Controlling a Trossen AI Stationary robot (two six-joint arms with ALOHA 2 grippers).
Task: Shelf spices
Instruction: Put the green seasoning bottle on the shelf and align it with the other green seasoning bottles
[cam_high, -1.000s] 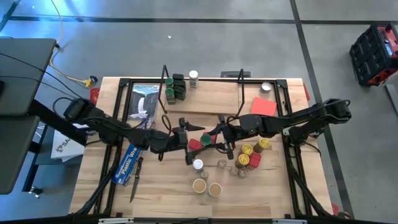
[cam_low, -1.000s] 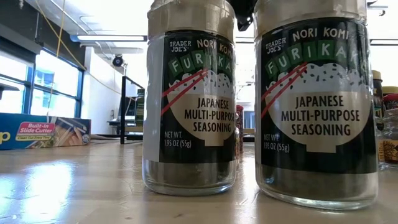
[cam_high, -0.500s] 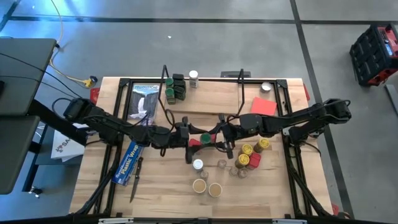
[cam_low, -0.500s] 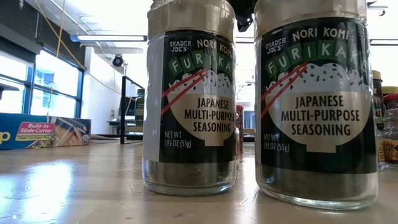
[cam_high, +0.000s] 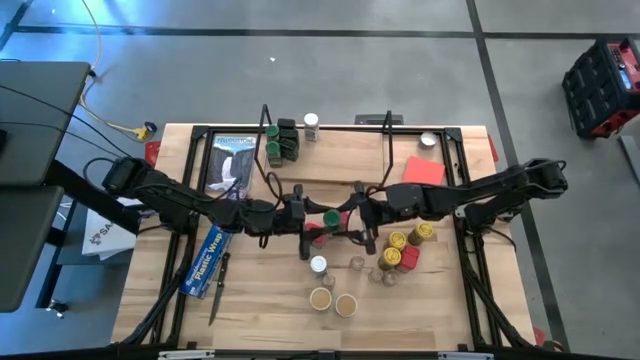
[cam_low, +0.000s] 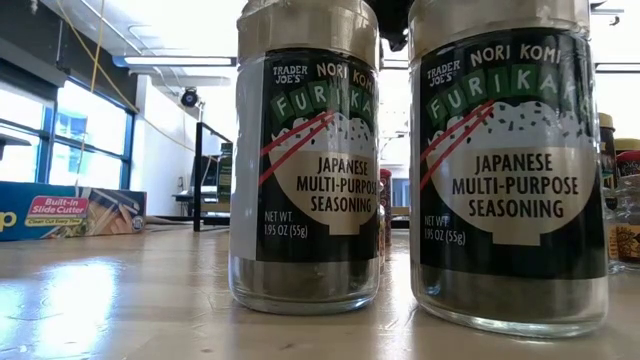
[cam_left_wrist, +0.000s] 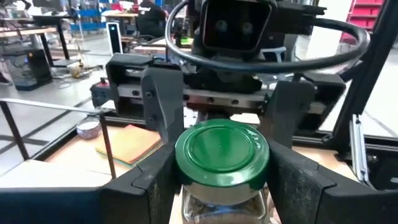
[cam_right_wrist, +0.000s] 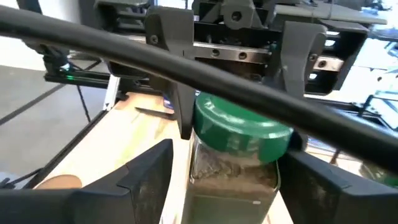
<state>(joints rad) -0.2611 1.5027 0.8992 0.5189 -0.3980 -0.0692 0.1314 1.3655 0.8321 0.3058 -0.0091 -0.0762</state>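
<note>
Two dark robot arms meet in the middle of the light wooden desk (cam_high: 250, 315). Between them is a small glass jar with a round green lid (cam_high: 330, 219). This looks like a pass of the jar from one arm to the other.

The left hand (cam_left_wrist: 222, 193) is pinching the jar, with one finger on each side of the lid. The right hand (cam_right_wrist: 231, 186) is spread wide, and there is a gap between its fingers and the jar. The jar hangs well above the desk.

I think the next move is for the right hand to pull back. Then the left hand can carry the jar to the low shelf with the thin black wire frame and wooden board (cam_high: 340, 155). It must keep the jar upright and set it beside the green-lidded jars (cam_high: 280, 140) that stand there.

Yellow-lidded jars (cam_high: 405, 240), red square tins (cam_high: 400, 258) and tan-lidded jars (cam_high: 333, 300) wait on the desk near the hands. A long blue box (cam_high: 208, 258) lies to one side. The floor around the desk is grey.
</note>
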